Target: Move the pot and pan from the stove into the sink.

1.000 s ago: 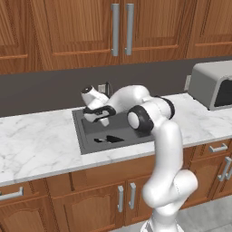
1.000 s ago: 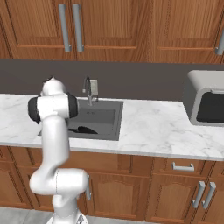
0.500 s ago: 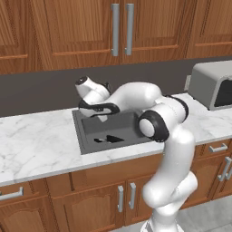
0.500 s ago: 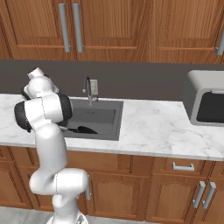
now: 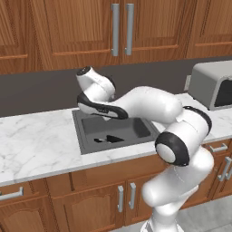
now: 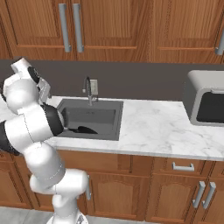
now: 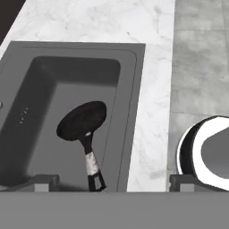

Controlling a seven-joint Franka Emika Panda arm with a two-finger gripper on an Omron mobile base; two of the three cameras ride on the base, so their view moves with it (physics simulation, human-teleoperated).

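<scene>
The flat black frying pan point(image 7: 82, 120) lies in the dark grey sink basin point(image 7: 49, 80), at 12 o'clock of the released, empty gripper point(image 7: 112, 182); 1 item remains, likely fetching the pot.

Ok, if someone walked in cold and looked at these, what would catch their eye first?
Probably the black frying pan lying flat on the floor of the dark sink, its handle pointing toward the camera in the hand view. Next, the white arm arched over the basin, its gripper open above the pan.
</scene>
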